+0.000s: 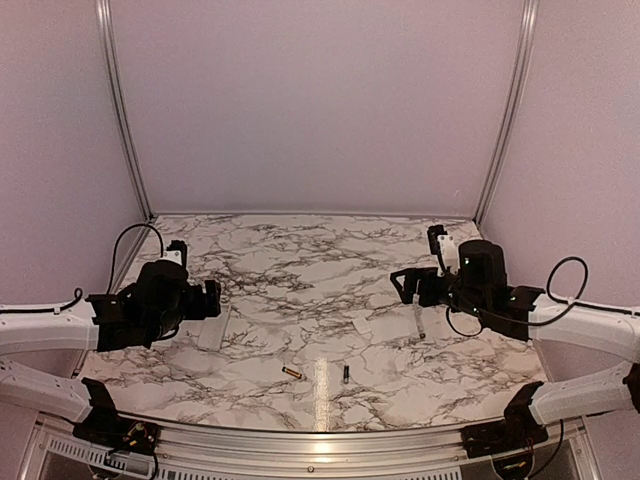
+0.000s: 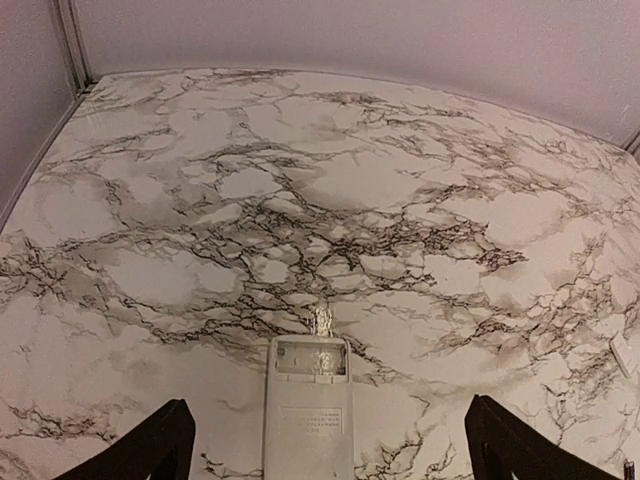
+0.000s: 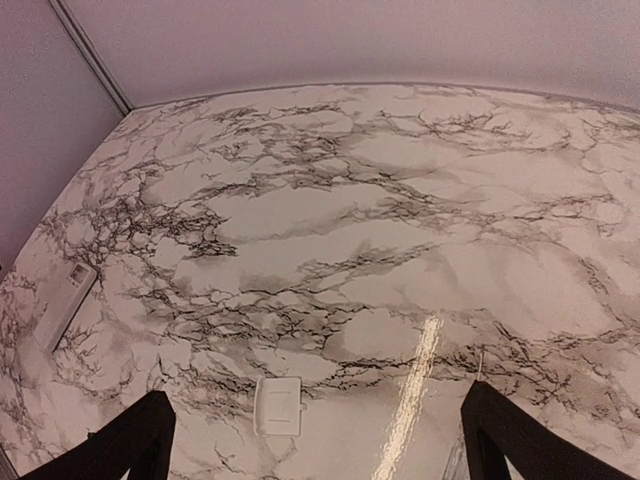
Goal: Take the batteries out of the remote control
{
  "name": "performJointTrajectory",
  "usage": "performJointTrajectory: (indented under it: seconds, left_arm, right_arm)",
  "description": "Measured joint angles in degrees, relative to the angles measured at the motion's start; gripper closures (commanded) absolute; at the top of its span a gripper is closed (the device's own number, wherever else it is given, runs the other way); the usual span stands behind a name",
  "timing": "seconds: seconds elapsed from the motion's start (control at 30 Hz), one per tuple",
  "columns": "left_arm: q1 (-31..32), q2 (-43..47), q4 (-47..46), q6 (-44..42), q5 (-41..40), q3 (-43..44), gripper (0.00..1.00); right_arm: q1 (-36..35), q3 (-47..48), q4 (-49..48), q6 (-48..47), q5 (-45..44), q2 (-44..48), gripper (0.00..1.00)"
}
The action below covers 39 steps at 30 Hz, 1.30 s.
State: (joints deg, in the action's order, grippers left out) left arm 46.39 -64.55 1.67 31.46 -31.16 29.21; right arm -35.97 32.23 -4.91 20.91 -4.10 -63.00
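The remote control [image 2: 308, 420] lies flat near the marble tabletop's [image 1: 300, 250] left edge, its battery bay [image 2: 311, 358] uncovered; the left gripper [image 1: 212, 298] stands wide open astride it, touching nothing; the gold-brown battery [image 1: 291, 372] and dark battery [image 1: 346, 373] lie apart near the front rail [image 1: 320, 440], bare marble around them; the right gripper [image 1: 402, 285] gapes wide over a small white cover [image 3: 278, 405].

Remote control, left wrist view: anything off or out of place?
The remote control lies back-up with its battery compartment open and empty. What looks like its cover lies apart on the table. The gold-brown battery and dark battery lie loose near the front edge. No damage visible.
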Motion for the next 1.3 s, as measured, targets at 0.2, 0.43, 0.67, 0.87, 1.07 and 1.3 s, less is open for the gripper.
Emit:
performJointTrajectory:
  seconds: [0.2, 0.43, 0.67, 0.87, 1.07, 1.3]
  left_arm:
    - [-1.2, 7.69, 1.16, -6.23, -9.2, 5.42, 0.01]
    - [-7.96, 12.09, -6.97, -17.31, -16.9, 5.38, 0.01]
    - [-18.93, 6.93, -22.95, -28.24, -17.99, 1.2, 0.01]
    - [-25.64, -3.08, -34.49, -33.68, -17.55, -3.52, 0.01]
    - [-31.69, -6.86, -44.19, -35.34, -9.64, -8.76, 0.01]
    - [-35.95, -12.66, -52.83, -35.39, 0.35, -11.26, 0.01]
  right_arm:
    - [-0.15, 6.49, 0.2, -2.69, -7.06, -2.1, 0.02]
    - [1.09, 11.08, -0.28, -6.03, -17.51, -5.86, 0.02]
    - [5.53, 13.7, -1.49, -10.67, -21.64, -7.52, 0.01]
    - [6.4, 13.64, -2.47, -16.76, -23.17, -9.49, 0.02]
    - [16.76, 10.54, -5.29, -17.59, -18.56, -8.96, 0.02]
    - [22.12, 1.44, -14.86, -20.63, -12.52, -7.56, 0.02]
